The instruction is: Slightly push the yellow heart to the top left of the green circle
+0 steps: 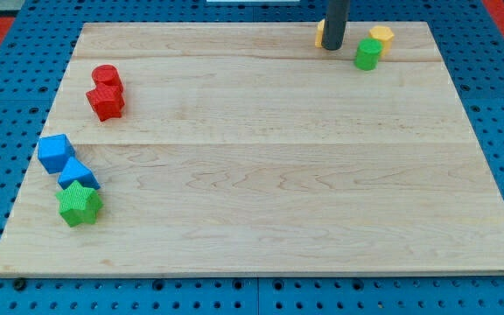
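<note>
The green circle (367, 54) stands near the board's top edge, right of centre. A yellow block (381, 36) touches it on its upper right; its shape is a hexagon. A second, orange-yellow block (320, 33) sits to the left and is mostly hidden behind my rod. My tip (332, 48) rests on the board just right of that hidden block and a short way left of the green circle, not touching the circle.
A red circle (106, 76) and a red star (106, 101) sit together at the upper left. Two blue blocks (55, 152) (78, 174) and a green star (79, 203) cluster at the left edge of the wooden board (261, 175).
</note>
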Controlling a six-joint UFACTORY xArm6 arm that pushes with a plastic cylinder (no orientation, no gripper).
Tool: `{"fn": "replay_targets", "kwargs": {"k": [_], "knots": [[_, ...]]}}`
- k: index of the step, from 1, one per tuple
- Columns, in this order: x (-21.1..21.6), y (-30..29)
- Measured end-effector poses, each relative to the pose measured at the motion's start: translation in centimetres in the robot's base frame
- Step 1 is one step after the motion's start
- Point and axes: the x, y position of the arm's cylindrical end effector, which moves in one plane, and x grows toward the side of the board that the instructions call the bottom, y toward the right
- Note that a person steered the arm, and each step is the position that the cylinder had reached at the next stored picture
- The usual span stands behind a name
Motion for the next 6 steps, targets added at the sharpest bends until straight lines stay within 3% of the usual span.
{"fn": "replay_targets", "kwargs": {"k": [1, 2, 4, 6], "knots": [[3.5, -1.6], [2.2, -4.4], [-5.3, -7.3], [-6.3, 0.4]]}}
